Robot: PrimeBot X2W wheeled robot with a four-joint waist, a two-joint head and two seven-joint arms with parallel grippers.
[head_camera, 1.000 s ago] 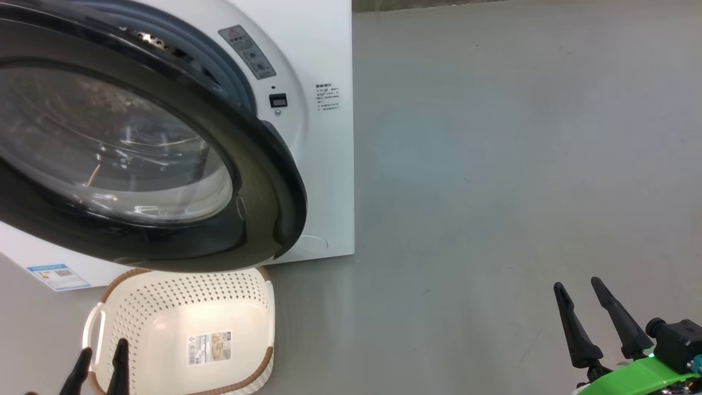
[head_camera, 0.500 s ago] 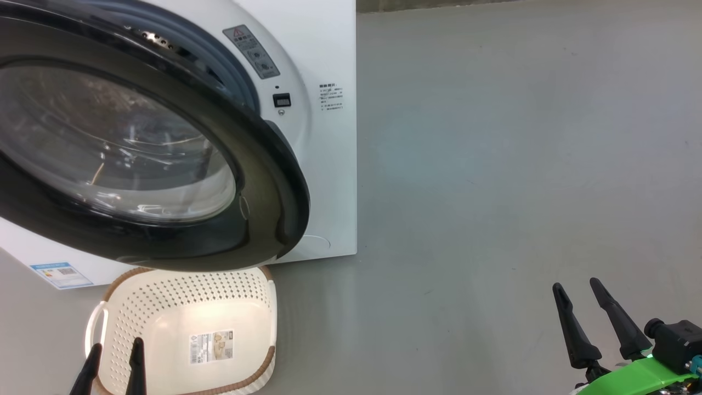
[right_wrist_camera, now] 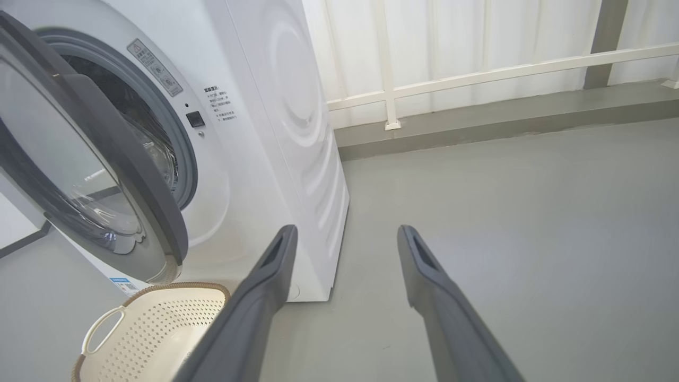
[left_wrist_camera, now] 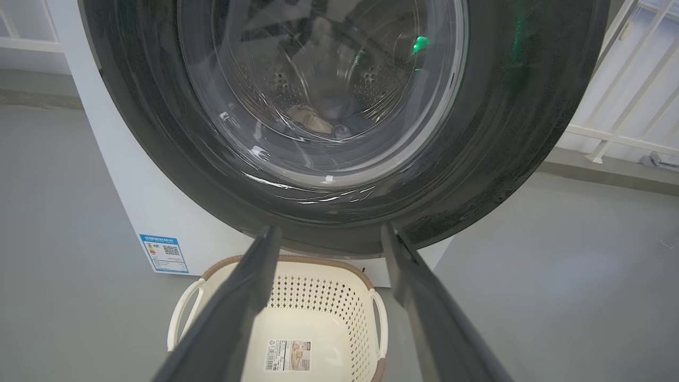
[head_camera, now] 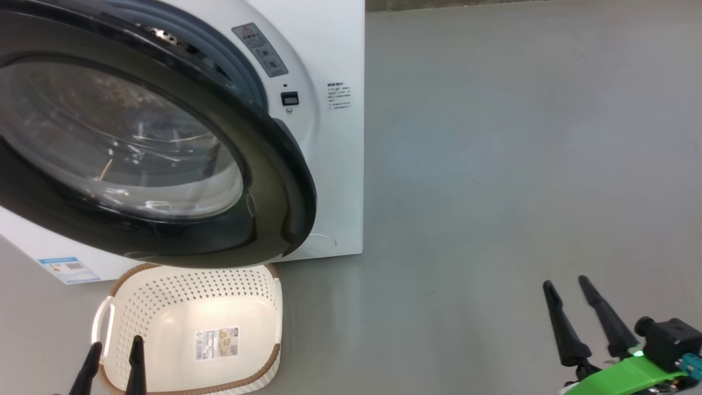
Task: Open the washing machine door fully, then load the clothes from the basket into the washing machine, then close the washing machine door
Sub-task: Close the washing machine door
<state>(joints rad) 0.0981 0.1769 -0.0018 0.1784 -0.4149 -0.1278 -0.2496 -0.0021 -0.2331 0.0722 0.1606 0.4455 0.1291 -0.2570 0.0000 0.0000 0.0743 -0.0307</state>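
The washing machine door stands ajar and is cut off at the head view's left edge. It hides most of the drum mouth and overhangs the far rim of the basket at lower left. Through its glass, the left wrist view shows the clothes as a dim lump, hard to make out. The left claw is spread at the basket's near rim. The right claw is spread over grey floor at lower right.

3 cameras trained on 1 front-loading washing machine.
The head view looks steeply down from above; the left wrist view sits low and close, facing the washing machine door square on; the right wrist view looks from further right, across the floor. All 3 share the door and the basket.
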